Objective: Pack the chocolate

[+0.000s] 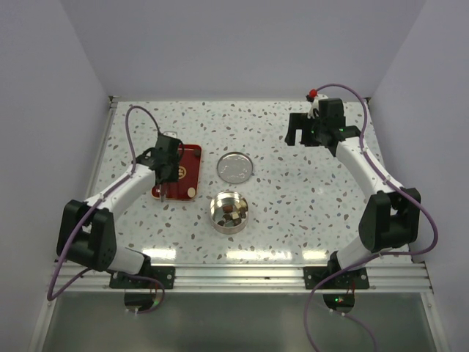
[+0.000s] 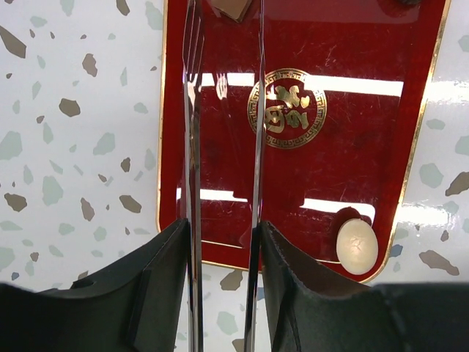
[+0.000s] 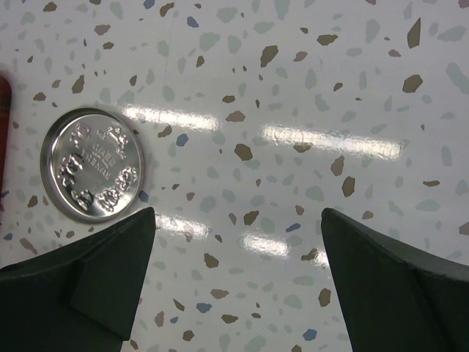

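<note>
Chocolate chunks (image 1: 231, 215) are seen in the round tin (image 1: 213, 209), while a pale piece (image 2: 357, 246) and a dark chunk (image 2: 231, 6) lie on the red tray (image 2: 352, 110). Metal tweezers (image 2: 192, 147) are clamped in the left claw (image 2: 223, 235); the right claw (image 3: 238, 220) is spread wide and empty over the worktop (image 3: 293, 88). A piece could be flicked off the glossy tray by the thin tips.

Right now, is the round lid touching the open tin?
Apart. The top external view shows a strip of bare table between the lid and the tin.
</note>
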